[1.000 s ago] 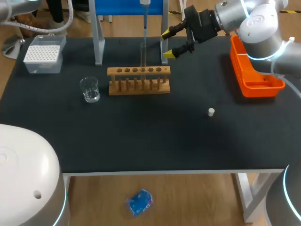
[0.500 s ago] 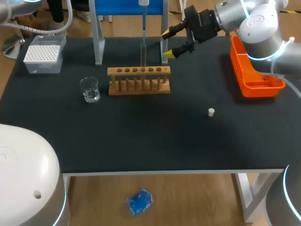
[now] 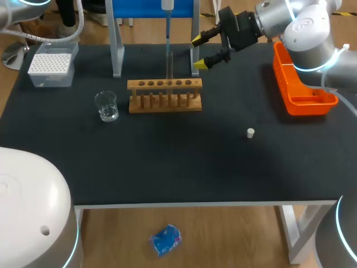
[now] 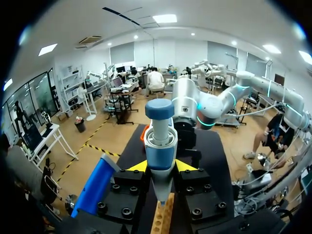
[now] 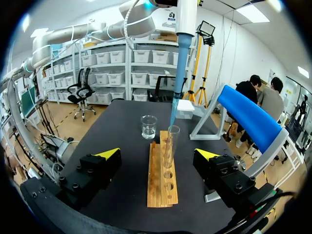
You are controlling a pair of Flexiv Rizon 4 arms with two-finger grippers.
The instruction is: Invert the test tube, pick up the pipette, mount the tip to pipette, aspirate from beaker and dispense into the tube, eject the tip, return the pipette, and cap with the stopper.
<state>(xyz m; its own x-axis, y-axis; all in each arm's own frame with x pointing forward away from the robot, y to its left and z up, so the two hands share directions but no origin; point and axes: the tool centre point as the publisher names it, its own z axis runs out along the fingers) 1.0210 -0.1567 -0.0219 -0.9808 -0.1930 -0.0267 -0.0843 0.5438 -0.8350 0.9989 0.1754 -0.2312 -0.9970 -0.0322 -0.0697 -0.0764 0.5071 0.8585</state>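
Black table (image 3: 167, 162); wooden rack (image 3: 164, 95) at mid-back, one test tube (image 3: 169, 66) standing upright in it. Left gripper (image 4: 160, 168) is clamped on the one pipette (image 4: 159, 141), with both yellow tips against its body. The pipette hangs vertical, long axis in line with the tube, its tip at the tube mouth (just inside or just above: cannot tell). Right gripper (image 3: 207, 51) is spread wide and holds nothing, just beside the tube on the right. It is the nearer arm to the one stopper (image 3: 251, 133), which lies well apart toward the front right. One beaker (image 3: 106, 106) left of the rack, one tip box (image 3: 51, 68), one orange tray (image 3: 304, 84). Judged: dispensing step, tip ejection to follow
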